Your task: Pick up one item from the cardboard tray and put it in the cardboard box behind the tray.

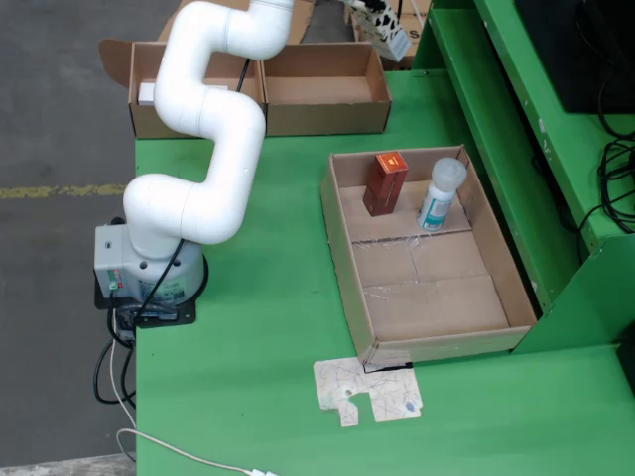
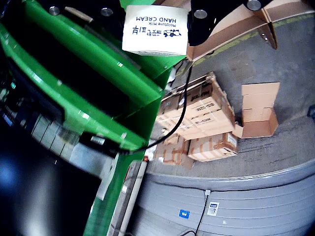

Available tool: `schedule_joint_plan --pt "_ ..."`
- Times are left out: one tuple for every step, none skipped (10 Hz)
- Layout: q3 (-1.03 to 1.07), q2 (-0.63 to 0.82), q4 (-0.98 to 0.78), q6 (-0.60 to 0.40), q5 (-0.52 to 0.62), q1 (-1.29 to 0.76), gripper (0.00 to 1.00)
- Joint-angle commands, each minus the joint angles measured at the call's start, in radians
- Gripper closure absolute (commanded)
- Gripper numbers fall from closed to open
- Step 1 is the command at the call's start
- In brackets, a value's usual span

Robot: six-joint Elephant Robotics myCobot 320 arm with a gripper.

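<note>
The gripper is clamping a white hand cream box, lifted high near the far edge of the green worktop, by the right-hand cardboard box in the fixed view. In the wrist view the black fingers are pressing the carton's sides, with its printed face pointing at the camera. The carton is looking light and thin-walled, likely crushable, so a moderate squeeze across the flat sides seems right; the glossy print may be slippery. The cardboard tray is sitting towards the right edge of the worktop, holding a brown carton and a white bottle at its far end, both upright and slightly apart. The arm is arching over the far-left boxes. Judging by the pose, the release into the box is not yet done.
</note>
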Motion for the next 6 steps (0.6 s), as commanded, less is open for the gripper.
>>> schedule_joint_plan --pt "0.029 0.214 -0.501 0.637 1.000 -0.086 1.00" --pt "0.029 0.265 -0.649 0.653 1.097 -0.064 1.00" --pt "0.029 0.318 -0.789 0.655 1.126 -0.029 1.00" --pt "0.029 0.318 -0.789 0.655 1.126 -0.029 1.00" --pt "0.029 0.341 -0.855 0.653 1.123 -0.027 1.00" --pt "0.029 0.341 -0.855 0.653 1.123 -0.027 1.00"
